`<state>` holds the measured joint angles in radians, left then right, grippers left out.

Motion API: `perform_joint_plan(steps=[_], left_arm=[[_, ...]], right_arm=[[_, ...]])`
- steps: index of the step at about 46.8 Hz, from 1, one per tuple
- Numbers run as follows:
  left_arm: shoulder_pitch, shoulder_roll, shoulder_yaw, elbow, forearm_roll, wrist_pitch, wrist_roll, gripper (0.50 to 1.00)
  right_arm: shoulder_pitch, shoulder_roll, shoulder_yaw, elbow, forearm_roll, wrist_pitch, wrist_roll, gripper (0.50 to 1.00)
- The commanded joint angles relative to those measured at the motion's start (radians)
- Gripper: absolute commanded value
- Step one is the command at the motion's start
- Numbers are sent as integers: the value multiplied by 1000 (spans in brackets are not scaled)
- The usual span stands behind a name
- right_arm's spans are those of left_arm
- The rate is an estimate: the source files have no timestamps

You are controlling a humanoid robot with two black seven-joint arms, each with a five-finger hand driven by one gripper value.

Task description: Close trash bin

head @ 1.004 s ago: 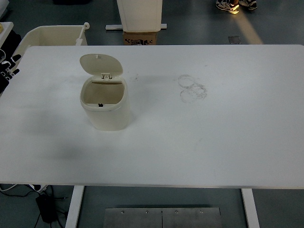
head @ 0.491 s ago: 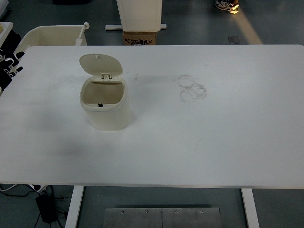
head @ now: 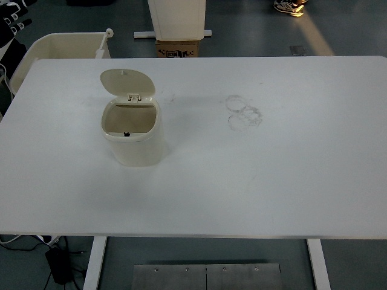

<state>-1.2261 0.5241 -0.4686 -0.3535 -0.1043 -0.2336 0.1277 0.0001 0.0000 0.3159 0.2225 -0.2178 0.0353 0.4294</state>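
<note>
Trash bin (head: 132,134) is sitting on the white table (head: 272,181) with its lid (head: 127,81) tipping up behind it, waiting, while the left hand (head: 12,23) is hovering far beyond it, fingers too small to tell.

Left robot hand at frame corner

Only part of the left robot hand (head: 12,21) is visible at the upper-left edge; finger state indeterminate. Right arm out of view.

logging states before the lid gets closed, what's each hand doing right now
Left hand: at the top left corner, away from the trash bin; fingers cannot be told.
Right hand: not in view.
</note>
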Motion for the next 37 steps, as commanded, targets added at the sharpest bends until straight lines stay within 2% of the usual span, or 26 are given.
perform_joint_plan(steps=[1,9,22,37], left_arm=[[-10,1,37,-56,28,34,3,1000],[-62,14,212,-212,28,94,27,1000],[-295,16,471,-326,35,76,30,1000],[-539,14,757,-601,37,65,30,1000]], right_arm=[[0,0,0,0,-2,0,0,991],[1,0,0,0,0,0,0,993],[11,0,0,0,-2,0,0,991],[11,0,0,0,-2,1,0,991]])
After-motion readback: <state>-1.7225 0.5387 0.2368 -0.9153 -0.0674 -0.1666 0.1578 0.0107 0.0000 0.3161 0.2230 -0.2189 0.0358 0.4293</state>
